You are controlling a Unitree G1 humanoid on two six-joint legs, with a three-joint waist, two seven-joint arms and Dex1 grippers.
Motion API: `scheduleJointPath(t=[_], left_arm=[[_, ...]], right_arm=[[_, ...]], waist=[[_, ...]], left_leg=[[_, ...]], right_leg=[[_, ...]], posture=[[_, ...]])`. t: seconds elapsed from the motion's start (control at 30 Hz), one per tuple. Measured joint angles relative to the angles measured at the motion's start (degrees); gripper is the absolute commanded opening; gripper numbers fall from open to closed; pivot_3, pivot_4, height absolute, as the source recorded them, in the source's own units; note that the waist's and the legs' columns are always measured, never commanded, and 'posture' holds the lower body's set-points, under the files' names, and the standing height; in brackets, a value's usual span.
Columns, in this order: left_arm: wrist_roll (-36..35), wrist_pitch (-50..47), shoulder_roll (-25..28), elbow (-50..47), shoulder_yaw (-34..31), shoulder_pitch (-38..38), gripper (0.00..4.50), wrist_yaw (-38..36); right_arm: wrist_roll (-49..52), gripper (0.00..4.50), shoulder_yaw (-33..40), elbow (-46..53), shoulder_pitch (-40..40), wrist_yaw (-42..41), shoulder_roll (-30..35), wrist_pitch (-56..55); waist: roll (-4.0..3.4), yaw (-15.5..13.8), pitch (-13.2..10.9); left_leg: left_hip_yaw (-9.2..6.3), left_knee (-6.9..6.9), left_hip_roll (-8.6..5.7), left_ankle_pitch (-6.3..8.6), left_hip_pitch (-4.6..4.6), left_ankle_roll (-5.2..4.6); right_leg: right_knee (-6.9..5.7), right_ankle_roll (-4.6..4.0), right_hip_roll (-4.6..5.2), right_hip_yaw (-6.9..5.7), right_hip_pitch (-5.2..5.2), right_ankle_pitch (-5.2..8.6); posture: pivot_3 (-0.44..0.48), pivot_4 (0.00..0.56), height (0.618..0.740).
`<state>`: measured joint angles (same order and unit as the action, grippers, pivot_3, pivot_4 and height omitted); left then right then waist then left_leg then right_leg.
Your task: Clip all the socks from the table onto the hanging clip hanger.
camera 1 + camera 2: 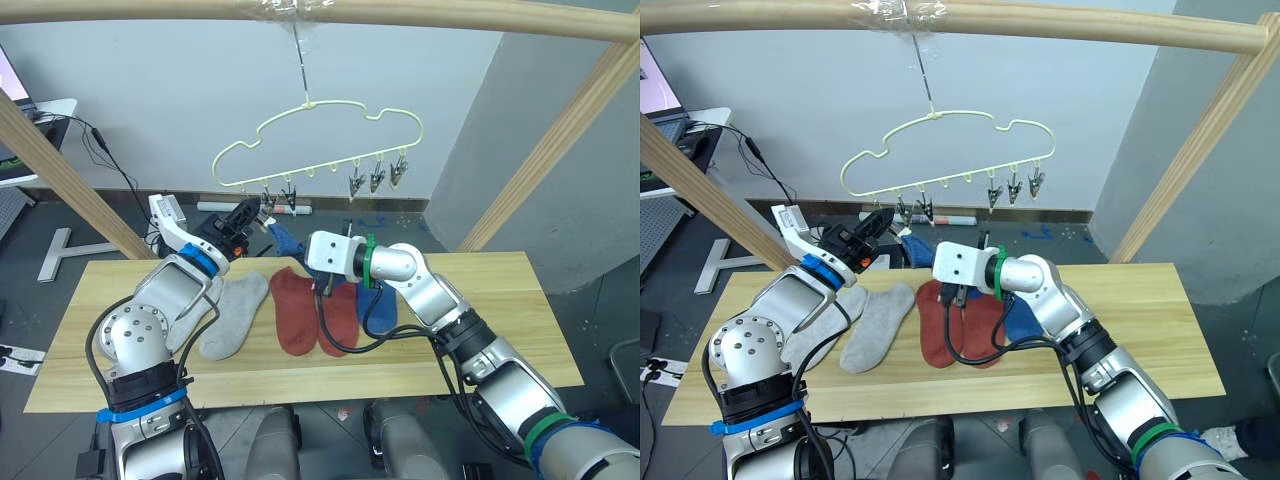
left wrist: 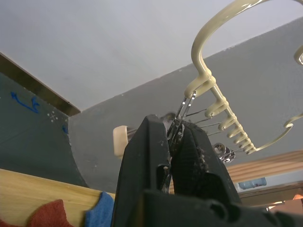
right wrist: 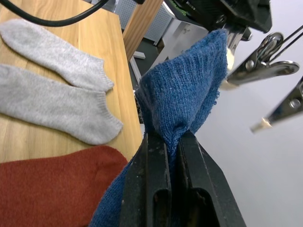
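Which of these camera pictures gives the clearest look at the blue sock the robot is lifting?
The right wrist view: the blue sock sits pinched in the right gripper, its knit plain. Both eye views show just a small blue piece near the clip hanger.

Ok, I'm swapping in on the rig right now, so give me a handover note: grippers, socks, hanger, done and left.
Left gripper: shut on the hanger's end clip.
Right gripper: shut on a blue sock, lifted up beside that clip.
On the table: two grey socks, two red socks, one blue sock.
Done: nothing clipped.
Left: all six socks.
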<state>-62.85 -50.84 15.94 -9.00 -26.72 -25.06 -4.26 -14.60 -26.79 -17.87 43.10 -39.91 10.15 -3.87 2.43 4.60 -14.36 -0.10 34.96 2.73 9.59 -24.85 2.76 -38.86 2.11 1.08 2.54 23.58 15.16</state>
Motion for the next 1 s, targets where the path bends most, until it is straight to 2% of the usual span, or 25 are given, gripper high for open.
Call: scheduleJointPath(t=[0.53,1.0], left_arm=[[-0.2,-0.1,0.1,0.0,1.4,0.0,0.20,-0.2],[-0.2,0.0,0.6,0.0,1.5,0.6,0.20,-1.0]], right_arm=[[-4.5,0.03,-1.2,-2.4,1.0,1.5,0.3,-5.5],[-4.6,0.03,-1.2,-3.6,2.3,3.5,0.6,-6.8]], waist=[[0.00,0.0,0.0],[0.00,-0.1,0.0]], left_leg=[[0.00,0.00,0.00,0.00,0.00,0.00],[-0.01,0.00,0.00,0.00,0.00,0.01]], right_leg=[[0.00,0.00,0.00,0.00,0.00,0.00],[0.00,-0.02,0.00,-0.01,0.00,-0.01]], posture=[[-0.050,0.216,0.740],[-0.051,0.218,0.740]])
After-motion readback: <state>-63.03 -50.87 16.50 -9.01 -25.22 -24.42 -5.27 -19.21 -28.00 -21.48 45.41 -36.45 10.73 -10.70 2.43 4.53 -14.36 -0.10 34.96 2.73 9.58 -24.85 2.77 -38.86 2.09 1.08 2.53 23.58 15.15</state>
